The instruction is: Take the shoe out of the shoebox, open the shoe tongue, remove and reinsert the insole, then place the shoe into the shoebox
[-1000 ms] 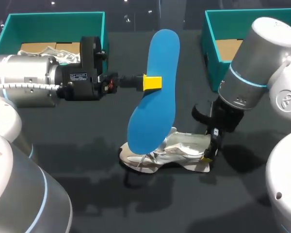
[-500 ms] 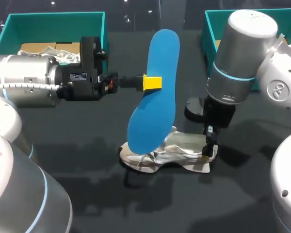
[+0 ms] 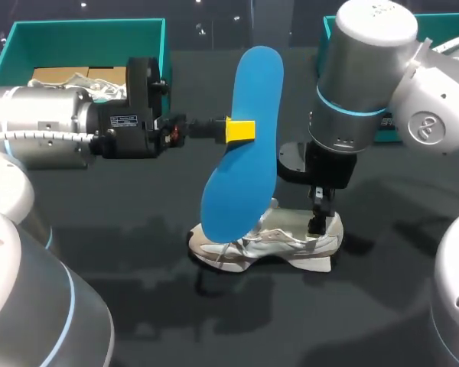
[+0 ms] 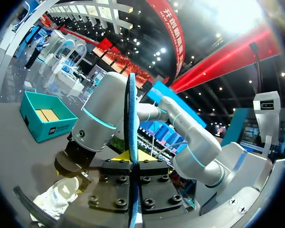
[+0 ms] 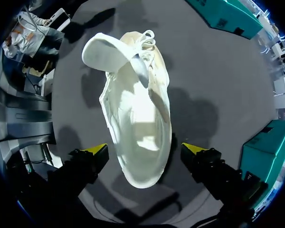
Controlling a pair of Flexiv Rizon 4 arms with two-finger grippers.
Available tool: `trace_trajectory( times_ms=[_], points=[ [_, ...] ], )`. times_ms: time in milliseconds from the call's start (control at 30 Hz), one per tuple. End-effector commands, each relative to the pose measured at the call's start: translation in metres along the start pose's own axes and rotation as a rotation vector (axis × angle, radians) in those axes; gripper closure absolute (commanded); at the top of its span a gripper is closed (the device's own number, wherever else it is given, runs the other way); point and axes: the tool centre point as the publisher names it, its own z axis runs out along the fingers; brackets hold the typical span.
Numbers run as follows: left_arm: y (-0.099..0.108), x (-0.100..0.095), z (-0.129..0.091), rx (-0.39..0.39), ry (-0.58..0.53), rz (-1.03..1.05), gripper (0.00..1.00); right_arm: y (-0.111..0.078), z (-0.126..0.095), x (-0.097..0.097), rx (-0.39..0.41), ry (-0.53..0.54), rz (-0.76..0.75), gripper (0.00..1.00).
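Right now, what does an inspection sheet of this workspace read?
Surface: dark table.
Job's things: white sneaker lying on the table, tongue opened; blue insole held off the table; teal left shoebox and right shoebox at the far corners.
Clutter: another white laced shoe and cardboard in the left shoebox.
Grippers: left gripper shut on the blue insole; right gripper open, fingers either side of the sneaker's heel, not touching.
Cables: white wrapped cable along the left arm, another at the right arm.
Surroundings: exhibition hall with a red banner, lit booths and people.

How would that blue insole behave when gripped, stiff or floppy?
Probably fairly stiff: the blue insole stands nearly upright from one pinch by the left gripper, without drooping. Likely light too, being very thin edge-on in the left wrist view.
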Motion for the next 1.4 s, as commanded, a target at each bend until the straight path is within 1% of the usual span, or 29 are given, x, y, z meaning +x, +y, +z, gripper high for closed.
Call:
trace_trajectory(
  times_ms=[33, 233, 467, 733, 767, 800, 833, 900, 933, 967, 1000, 1033, 1067, 1400],
  points=[
    [0.001, 0.0, 0.001, 0.003, -0.001, 0.0, 1.0, 0.014, 0.016, -0.012, 0.019, -0.003, -0.009, 0.0],
    [0.001, 0.0, 0.001, 0.003, -0.001, 0.0, 1.0, 0.022, 0.027, -0.021, 0.015, -0.019, -0.018, 0.0],
    [0.001, 0.0, 0.001, 0.003, -0.001, 0.0, 1.0, 0.031, 0.036, -0.025, 0.013, -0.015, -0.022, 0.0],
    [0.001, 0.0, 0.001, 0.003, -0.001, 0.0, 1.0, 0.039, 0.045, -0.03, 0.037, -0.01, -0.016, 0.0],
    [0.001, 0.0, 0.001, 0.003, -0.001, 0.0, 1.0, 0.04, 0.046, -0.03, 0.038, -0.01, -0.016, 0.02],
    [0.001, 0.0, 0.001, 0.003, -0.001, 0.0, 1.0, 0.04, 0.046, -0.03, 0.038, -0.009, -0.017, 0.1],
    [0.001, 0.0, 0.001, 0.003, -0.001, 0.0, 1.0, 0.041, 0.046, -0.03, 0.04, -0.008, -0.017, 0.22],
    [0.001, 0.0, 0.001, 0.003, -0.001, 0.0, 1.0, 0.042, 0.048, -0.029, 0.044, -0.003, -0.019, 0.56],
    [0.001, 0.0, 0.001, 0.003, -0.001, 0.0, 1.0, 0.042, 0.048, -0.029, 0.05, 0.0, -0.018, 0.62],
    [0.001, 0.0, 0.001, 0.003, -0.001, 0.0, 1.0, 0.043, 0.049, -0.029, 0.052, 0.002, -0.018, 0.65],
    [0.001, 0.0, 0.001, 0.003, -0.001, 0.0, 1.0, 0.043, 0.05, -0.029, 0.053, 0.005, -0.018, 0.74],
    [0.001, 0.0, 0.001, 0.003, -0.001, 0.0, 1.0, 0.044, 0.051, -0.028, 0.054, 0.008, -0.019, 0.85],
    [0.001, 0.0, 0.001, 0.003, -0.001, 0.0, 1.0, 0.044, 0.052, -0.028, 0.056, 0.011, -0.02, 1.0],
    [0.001, 0.0, 0.001, 0.003, -0.001, 0.0, 1.0, 0.044, 0.051, -0.025, 0.066, 0.026, -0.006, 1.0]
  ],
)
